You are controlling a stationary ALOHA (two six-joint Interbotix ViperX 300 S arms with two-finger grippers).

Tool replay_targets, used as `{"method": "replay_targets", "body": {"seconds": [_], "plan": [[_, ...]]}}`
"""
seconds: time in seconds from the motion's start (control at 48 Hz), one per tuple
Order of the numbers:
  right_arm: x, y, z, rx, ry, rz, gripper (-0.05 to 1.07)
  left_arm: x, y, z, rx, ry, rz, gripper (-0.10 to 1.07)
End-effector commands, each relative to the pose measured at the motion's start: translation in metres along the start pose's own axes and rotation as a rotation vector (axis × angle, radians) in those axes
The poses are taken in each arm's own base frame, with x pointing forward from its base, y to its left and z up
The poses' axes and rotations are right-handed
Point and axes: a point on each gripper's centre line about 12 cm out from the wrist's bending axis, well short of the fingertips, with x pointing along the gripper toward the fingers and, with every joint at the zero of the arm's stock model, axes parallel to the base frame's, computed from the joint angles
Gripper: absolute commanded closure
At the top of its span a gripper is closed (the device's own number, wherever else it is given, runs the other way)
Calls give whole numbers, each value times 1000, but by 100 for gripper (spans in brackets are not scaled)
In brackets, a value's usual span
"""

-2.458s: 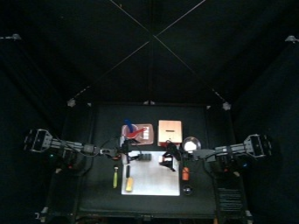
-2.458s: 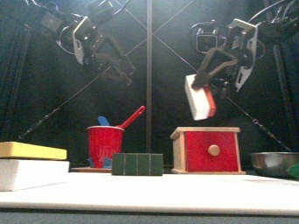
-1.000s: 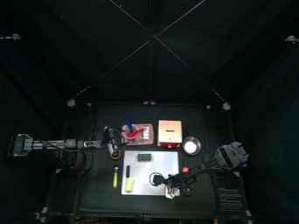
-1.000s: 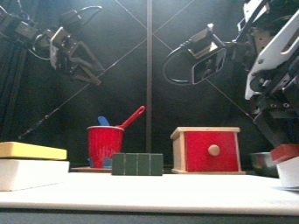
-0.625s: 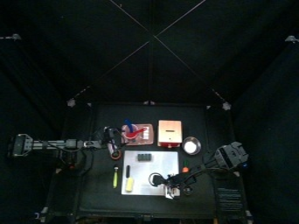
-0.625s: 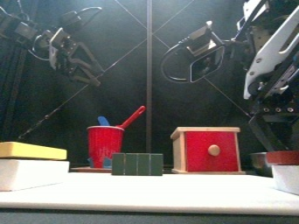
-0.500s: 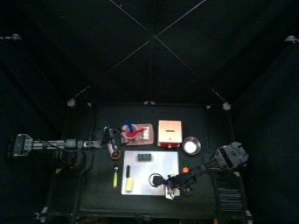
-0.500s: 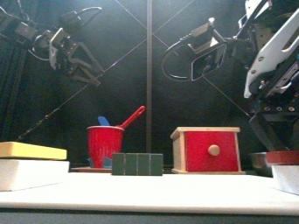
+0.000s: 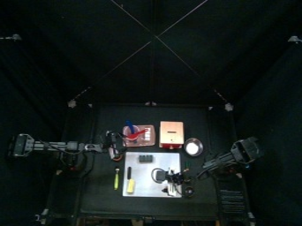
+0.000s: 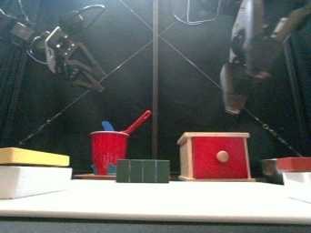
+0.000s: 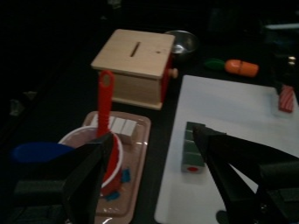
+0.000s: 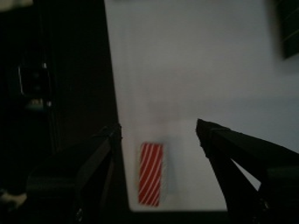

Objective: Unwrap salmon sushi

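The salmon sushi (image 12: 152,164), a small red-striped piece, lies on the white mat (image 12: 176,70) near its edge. My right gripper (image 12: 159,128) hangs above it, open, one jaw on each side and neither touching it. The front view shows the sushi (image 10: 292,165) at the far right as a red top on a white body, with the right gripper (image 10: 235,96) high above the table. My left gripper (image 11: 146,144) is open and holds nothing; it hovers over the pink tray (image 11: 135,131) with the red cup (image 11: 82,144), at the table's left (image 9: 112,146).
A wooden box with a red front (image 10: 216,155) and a metal bowl (image 10: 282,167) stand at the back right. A dark block (image 10: 144,170) sits on the mat. A yellow marker (image 9: 117,181) lies left of the mat. A yellow-topped white sushi piece is at the front left.
My right gripper has opened a little wider, let go of the sushi and risen well clear of it. The sushi stays on the mat. The left arm has moved.
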Motion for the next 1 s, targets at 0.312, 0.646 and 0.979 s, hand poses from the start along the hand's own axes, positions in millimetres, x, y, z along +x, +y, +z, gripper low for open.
{"method": "replay_targets", "body": {"seconds": [0.312, 0.646, 0.979], "plan": [[-58, -62, 22, -45, -453, 43, 4, 30, -43, 4, 73, 61, -109, -5], [-73, -106, 9, -1, -566, -13, 4, 29, -40, 10, 80, 38, -86, -5], [-76, -122, 12, 30, -585, -50, 4, 27, -35, 14, 96, 19, -69, -5]]}}
